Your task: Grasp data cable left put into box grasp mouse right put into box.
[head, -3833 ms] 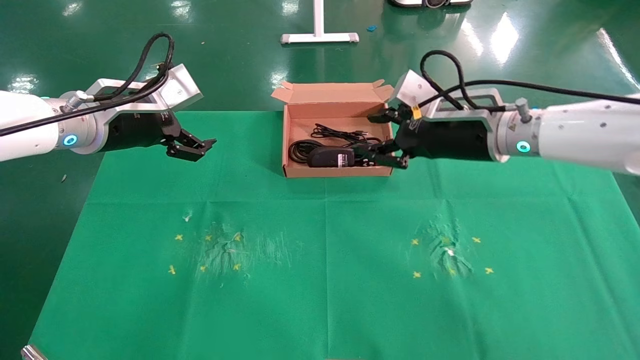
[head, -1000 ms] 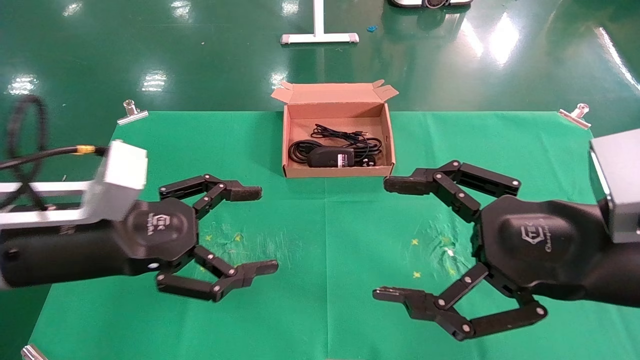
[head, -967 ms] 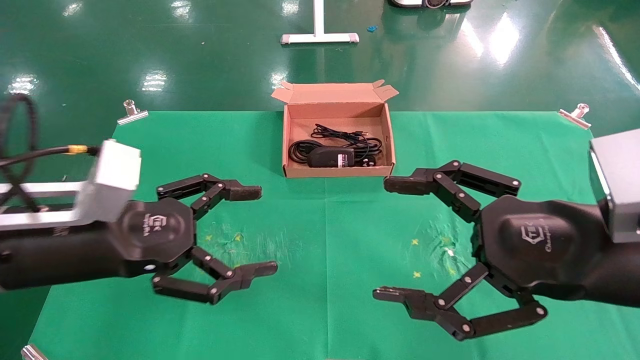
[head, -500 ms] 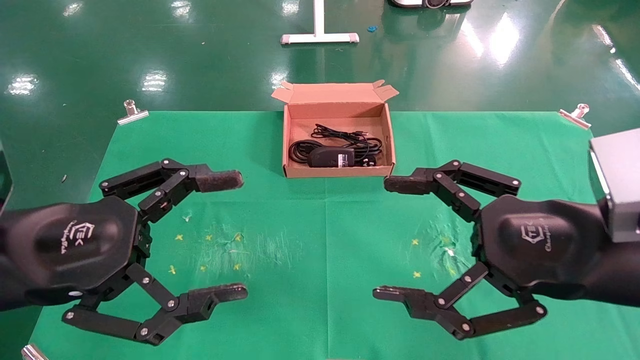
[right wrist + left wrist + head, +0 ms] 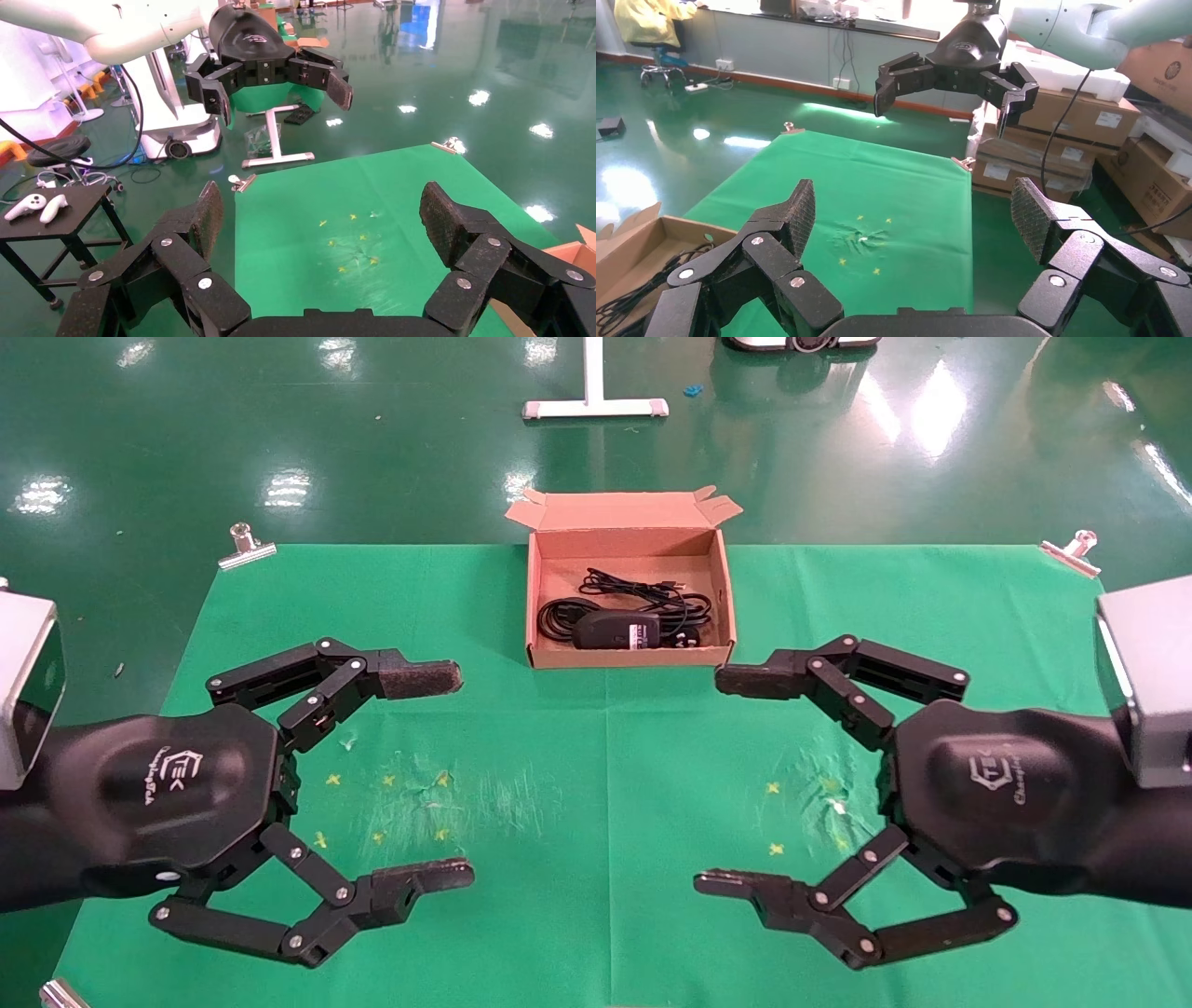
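While both arms hang above the green-clothed surface point(image 5: 596, 784), the left gripper point(image 5: 438, 775) sits at the near left with its fingers spread wide, holding nothing. Between the arms, at the far edge, the box point(image 5: 537, 617) stands with flaps up — the cable point(image 5: 605, 629), thick and looped, lies along its near side, the mouse point(image 5: 643, 589) wire just behind it. At the near right, the right gripper point(image 5: 731, 782) is likewise spread apart — and bare.
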### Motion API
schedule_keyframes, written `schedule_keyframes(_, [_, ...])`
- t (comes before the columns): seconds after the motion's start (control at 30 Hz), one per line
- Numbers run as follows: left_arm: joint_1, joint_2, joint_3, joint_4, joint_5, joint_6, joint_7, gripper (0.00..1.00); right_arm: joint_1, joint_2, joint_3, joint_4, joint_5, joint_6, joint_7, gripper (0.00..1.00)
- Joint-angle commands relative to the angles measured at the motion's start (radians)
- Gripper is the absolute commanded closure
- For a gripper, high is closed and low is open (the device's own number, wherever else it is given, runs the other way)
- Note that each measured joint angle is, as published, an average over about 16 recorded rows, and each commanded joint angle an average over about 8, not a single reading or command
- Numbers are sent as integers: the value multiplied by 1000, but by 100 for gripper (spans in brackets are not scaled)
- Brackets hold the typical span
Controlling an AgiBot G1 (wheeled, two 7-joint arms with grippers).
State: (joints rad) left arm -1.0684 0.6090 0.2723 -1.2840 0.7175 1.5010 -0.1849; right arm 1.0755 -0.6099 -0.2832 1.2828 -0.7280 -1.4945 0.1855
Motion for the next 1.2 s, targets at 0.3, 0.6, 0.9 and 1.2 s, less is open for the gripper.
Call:
schedule_keyframes(0.3, [-5, 1, 6, 0, 11, -5, -3, 0, 0, 0, 0, 0, 0, 0, 0, 0])
schedule_keyframes(0.6, [-7, 2, 8, 0, 15, -7, -4, 0, 0, 0, 0, 0, 0, 0, 0, 0])
schedule_keyframes(0.9, [-7, 2, 9, 0, 17, -7, -5, 0, 0, 0, 0, 0, 0, 0, 0, 0])
schedule_keyframes(1.2, [-8, 3, 10, 0, 17, -8, -6, 0, 0, 0, 0, 0, 0, 0, 0, 0])
